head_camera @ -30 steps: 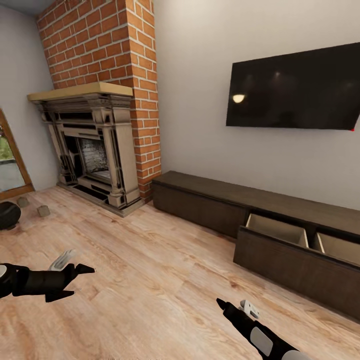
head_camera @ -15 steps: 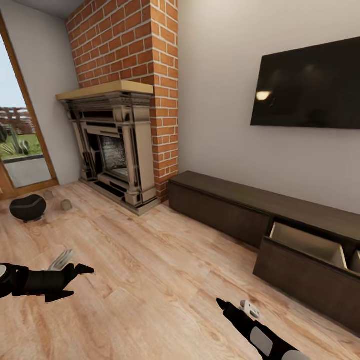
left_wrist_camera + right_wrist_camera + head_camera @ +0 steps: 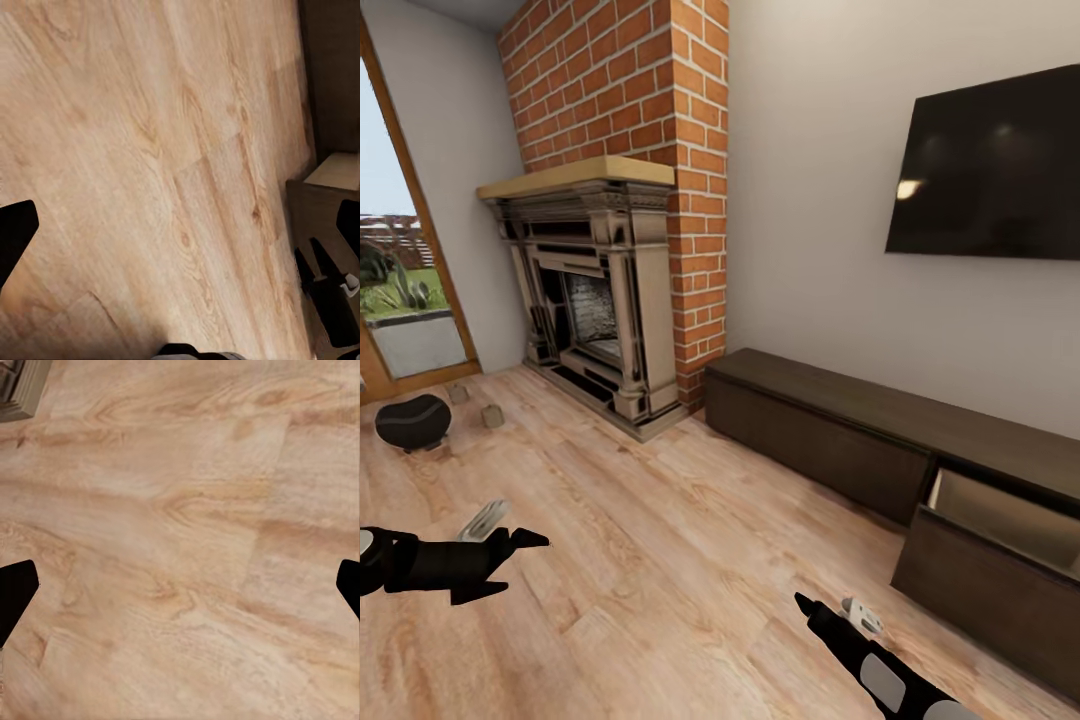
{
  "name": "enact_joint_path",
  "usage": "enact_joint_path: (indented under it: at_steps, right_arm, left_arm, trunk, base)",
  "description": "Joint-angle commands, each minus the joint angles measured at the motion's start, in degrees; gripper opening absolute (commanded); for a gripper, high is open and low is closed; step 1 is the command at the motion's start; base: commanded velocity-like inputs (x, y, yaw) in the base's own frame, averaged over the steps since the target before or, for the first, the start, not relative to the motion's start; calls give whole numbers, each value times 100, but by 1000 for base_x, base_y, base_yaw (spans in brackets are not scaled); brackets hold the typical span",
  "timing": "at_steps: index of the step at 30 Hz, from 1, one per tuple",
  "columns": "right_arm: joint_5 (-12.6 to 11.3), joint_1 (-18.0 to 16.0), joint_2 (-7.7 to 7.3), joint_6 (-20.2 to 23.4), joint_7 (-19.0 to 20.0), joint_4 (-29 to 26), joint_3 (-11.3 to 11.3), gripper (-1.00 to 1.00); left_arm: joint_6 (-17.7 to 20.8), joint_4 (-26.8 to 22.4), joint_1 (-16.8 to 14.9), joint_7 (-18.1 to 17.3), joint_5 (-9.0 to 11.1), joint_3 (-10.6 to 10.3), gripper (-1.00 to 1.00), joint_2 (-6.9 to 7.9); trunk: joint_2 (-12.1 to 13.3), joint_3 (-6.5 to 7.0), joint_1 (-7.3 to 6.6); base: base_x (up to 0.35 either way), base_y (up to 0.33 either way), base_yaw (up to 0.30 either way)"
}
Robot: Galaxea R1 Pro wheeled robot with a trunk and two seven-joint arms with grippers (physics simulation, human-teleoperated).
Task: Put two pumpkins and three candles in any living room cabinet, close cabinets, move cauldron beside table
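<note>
Head view gives us the living room, and both arms ride low over the wooden floor (image 3: 660, 540) with nothing in them: the left end effector (image 3: 520, 545) has its fingers spread, and the wrist views confirm it for both sides, dark fingertips set wide apart at the picture edges with only bare planks between, so the right end effector (image 3: 807, 603) is open and empty too. The cauldron (image 3: 412, 420) sits on the floor over by the glass door (image 3: 400, 260), well away from the robot, and two small beige candles (image 3: 492, 416) stand just beside it, one nearer the fireplace (image 3: 595, 300), the other (image 3: 458, 394) closer to the door. Along the wall under the television (image 3: 990, 170) runs the cabinet (image 3: 830, 430), and one drawer (image 3: 1000, 520) at its far right end stands pulled out, its pale inside showing. My read: this is a travelling step, between cabinet and candles, with nothing carried; the next move calls for closing in on the candles and bringing one end effector down over a stub. Hard to make out: the third candle and both pumpkins are nowhere I can place, the open drawer is cut off by the picture edge so its contents are hidden, and the worktop the cauldron must end up beside is not to be found here.
</note>
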Motion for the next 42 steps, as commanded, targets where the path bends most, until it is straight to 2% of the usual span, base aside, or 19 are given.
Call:
enact_joint_path:
  at_steps: [1,11,42]
  right_arm:
    - [-53,-3,-4,-25,17,6,49,100]
    - [-53,-3,-4,-26,16,7,50,100]
    - [-46,-3,-4,-34,15,12,50,100]
  left_arm:
    - [-6,-1,-8,59,60,-9,100,3]
    - [-6,5,-8,59,60,-9,100,3]
    - [0,75,-7,50,60,-9,100,1]
  trunk:
    - [-2,-6,2]
    - [-2,-6,2]
    - [-2,-6,2]
  base:
    - [309,0,258]
    - [308,51,283]
    - [263,162,288]
